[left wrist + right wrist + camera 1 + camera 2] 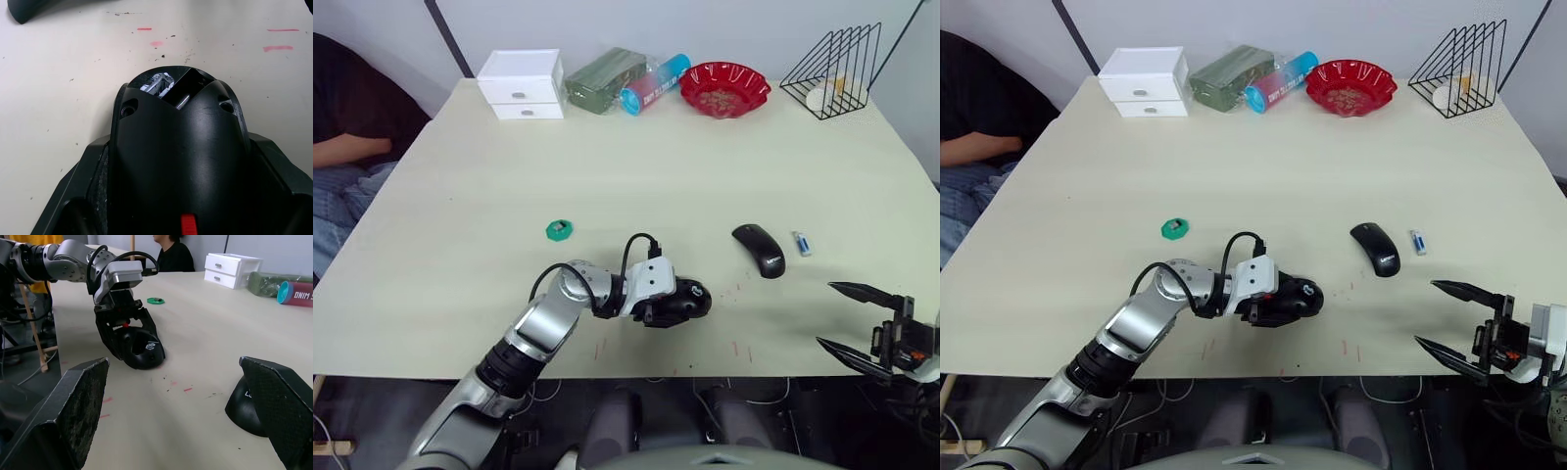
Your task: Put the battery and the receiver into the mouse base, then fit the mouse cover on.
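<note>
Red-marked cream table [656,166], white wall [705,24]

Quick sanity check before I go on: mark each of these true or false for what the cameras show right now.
1. The left gripper is closed around the mouse base. True.
2. The right gripper holds the battery. False: it is open and empty; the battery lies on the table.
3. The mouse cover lies beside the battery. True.
4. The cover is already on the base. False: the two lie apart.
5. The green disc sits in the red bowl. False: it lies on the table.
</note>
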{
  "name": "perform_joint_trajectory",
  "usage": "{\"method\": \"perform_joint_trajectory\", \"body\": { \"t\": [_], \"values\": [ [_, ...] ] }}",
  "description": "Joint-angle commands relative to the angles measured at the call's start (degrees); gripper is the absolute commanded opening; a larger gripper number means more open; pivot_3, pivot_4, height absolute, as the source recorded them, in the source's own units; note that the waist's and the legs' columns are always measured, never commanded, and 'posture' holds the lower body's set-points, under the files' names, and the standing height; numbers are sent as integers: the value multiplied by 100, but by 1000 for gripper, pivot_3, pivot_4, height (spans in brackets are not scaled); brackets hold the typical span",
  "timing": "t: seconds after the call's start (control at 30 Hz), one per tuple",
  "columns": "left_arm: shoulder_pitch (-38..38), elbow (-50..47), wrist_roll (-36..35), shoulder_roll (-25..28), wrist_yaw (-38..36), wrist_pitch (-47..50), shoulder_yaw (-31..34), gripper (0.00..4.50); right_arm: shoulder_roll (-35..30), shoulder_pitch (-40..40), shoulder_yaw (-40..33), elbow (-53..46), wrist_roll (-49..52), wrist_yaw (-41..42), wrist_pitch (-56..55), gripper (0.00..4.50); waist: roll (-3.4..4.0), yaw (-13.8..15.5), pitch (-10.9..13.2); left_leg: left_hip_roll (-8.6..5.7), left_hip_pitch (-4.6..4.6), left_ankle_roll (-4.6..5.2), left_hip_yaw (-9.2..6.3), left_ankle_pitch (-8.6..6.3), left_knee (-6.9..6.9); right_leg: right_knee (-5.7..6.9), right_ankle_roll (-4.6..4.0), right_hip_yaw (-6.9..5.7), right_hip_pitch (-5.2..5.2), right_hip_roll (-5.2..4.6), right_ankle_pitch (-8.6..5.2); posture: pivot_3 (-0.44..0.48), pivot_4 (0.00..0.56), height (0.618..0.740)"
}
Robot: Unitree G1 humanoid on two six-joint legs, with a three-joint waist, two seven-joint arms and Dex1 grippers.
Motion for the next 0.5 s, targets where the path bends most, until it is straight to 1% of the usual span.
{"method": "perform_joint_trajectory", "body": {
  "t": [0.03, 0.13, 0.3, 0.5],
  "values": [
    [-90, 116, 80, -32, -33, -96, -92, 2931, -93, 25, -111, -183, 48, -82, 51, 4500, 0, 2, 0, 0, 0, 0, 1, 0, 0, 0, 0, 1, 0, 0, 0, 0, 150, 740],
    [-159, 208, 116, -55, -69, -96, -126, 2931, -108, 47, -84, -201, 2, -206, 147, 4500, 0, 6, 0, 0, 0, 0, 1, 0, 2, 0, 0, 1, 1, 0, 0, 0, 150, 740],
    [-256, 268, 135, -58, -121, -44, -170, 2931, -118, 51, -78, -233, -227, -788, 379, 4500, 0, 14, 0, 0, 1, 0, 1, 0, 4, 0, 0, 1, 4, 0, 0, 0, 150, 740],
    [-338, 249, 125, -33, -181, 130, -191, 2931, -93, -132, -103, -226, -451, -1990, 1013, 4500, 1, 21, -1, 0, 0, 0, 0, 0, 6, 0, 0, 1, 3, 0, 0, 0, 150, 740]
  ]
}}
